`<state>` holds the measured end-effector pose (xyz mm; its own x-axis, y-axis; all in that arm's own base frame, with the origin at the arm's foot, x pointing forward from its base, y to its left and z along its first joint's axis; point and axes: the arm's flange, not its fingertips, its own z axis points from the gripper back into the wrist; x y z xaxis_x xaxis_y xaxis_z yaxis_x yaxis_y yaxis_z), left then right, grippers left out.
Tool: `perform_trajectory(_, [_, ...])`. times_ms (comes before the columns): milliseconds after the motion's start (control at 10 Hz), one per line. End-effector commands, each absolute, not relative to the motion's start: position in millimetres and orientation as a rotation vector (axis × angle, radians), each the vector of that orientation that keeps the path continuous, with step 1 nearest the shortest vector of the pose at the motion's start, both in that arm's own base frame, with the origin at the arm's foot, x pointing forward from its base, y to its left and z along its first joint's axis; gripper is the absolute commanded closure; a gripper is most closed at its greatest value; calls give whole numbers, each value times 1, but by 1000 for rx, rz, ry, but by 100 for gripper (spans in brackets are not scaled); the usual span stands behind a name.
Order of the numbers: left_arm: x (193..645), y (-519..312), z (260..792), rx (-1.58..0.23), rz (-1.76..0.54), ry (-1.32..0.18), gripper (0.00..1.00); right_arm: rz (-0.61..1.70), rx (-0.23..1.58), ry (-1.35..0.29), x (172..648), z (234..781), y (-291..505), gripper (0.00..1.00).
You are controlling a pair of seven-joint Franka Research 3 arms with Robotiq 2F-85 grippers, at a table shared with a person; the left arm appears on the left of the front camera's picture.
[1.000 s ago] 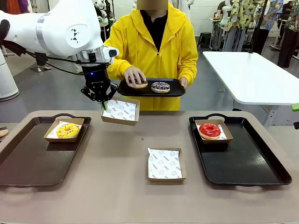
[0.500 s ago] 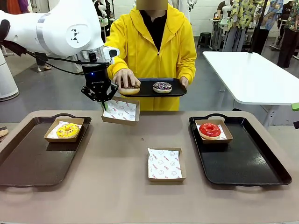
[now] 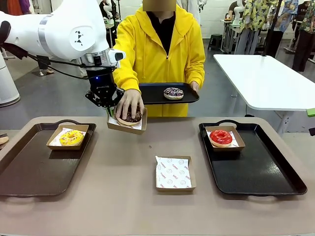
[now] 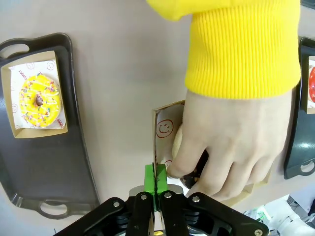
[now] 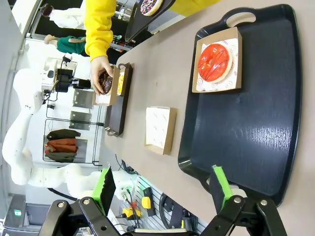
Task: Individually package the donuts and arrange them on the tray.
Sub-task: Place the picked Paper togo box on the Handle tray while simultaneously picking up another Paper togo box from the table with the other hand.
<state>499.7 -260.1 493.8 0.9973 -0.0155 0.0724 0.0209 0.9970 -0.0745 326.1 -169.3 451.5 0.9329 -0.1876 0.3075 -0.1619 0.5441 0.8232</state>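
**Boxing line, mid-shift:** My left gripper (image 3: 109, 109) is clamped on the left-hand wall of a paper-lined cardboard box (image 3: 138, 129), with the green pads (image 4: 149, 182) pressed together over the thin card. It holds the box out at the far side of the table (image 3: 123, 196), so the person in yellow need only reach down. The person's hand (image 3: 129, 102) covers the chocolate donut (image 3: 131, 117), which lies in that box; I judge it not yet let go. Their other hand (image 3: 195, 87) steadies a small black tray (image 3: 152, 93), where the dark-iced sprinkled donut (image 3: 173, 93) waits its turn. The yellow donut (image 3: 72, 137) sits boxed at the far end of the left tray (image 3: 29, 172). The red donut (image 3: 221, 137) sits boxed at the far end of the right tray (image 3: 266, 172). An empty box (image 3: 173, 173) lies on the table between the two trays, presumably for the last donut. My right gripper (image 5: 161, 172) hovers off to the right of the right tray, jaws wide apart with nothing in them. I'd guess it is ready to handle that next box.
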Motion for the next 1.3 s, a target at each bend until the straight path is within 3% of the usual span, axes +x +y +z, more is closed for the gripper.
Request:
perform_trajectory(0, [495, -258, 495, -74, -16, -73, 100, -20, 1002, -382, 326, 453, -170, 0])
perform_trajectory(1200, [495, -258, 495, -74, -16, -73, 100, -20, 1002, -382, 326, 453, -170, 0])
